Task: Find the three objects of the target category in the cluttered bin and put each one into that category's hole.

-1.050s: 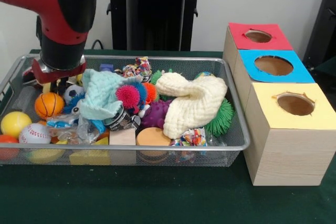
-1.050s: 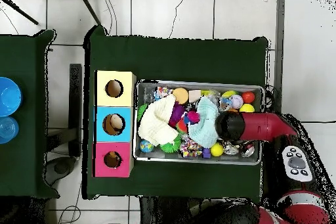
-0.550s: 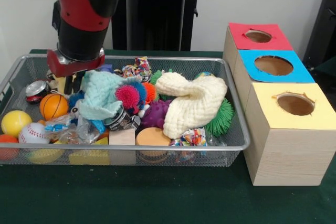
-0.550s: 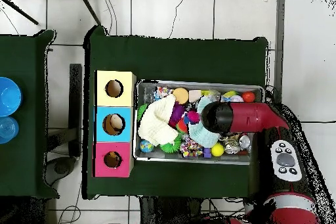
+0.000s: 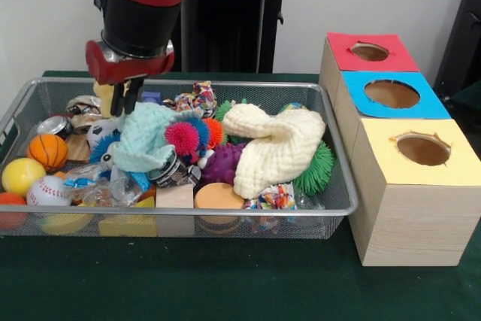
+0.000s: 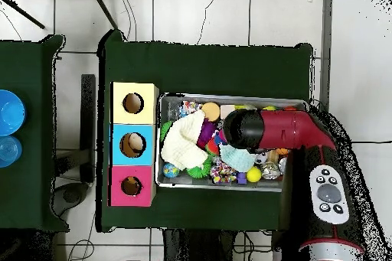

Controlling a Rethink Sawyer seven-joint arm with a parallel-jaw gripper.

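Pincer (image 5: pixel 125 98) hangs above the wire bin's (image 5: pixel 331 208) back-left area, over a teal knit cloth (image 5: pixel 146 137); its black fingers sit close together with something pale yellow between them, identity unclear. Bin is packed: cream knit cloth (image 5: pixel 274 148) lying across the bin's width, mini basketball (image 5: pixel 47 150), baseball (image 5: pixel 49 192) and yellow ball (image 5: pixel 21 177) at the left end. Free counter (image 5: pixel 225 283) in front. Yellow-topped box (image 5: pixel 421 152), blue-topped box (image 5: pixel 391 94) and red-topped box (image 5: pixel 370 52) stand just beside the bin's right end.

Overhead: arm (image 6: pixel 287 129) covers the bin's middle, pincer hidden. Boxes touch in one row along the bin's short side.
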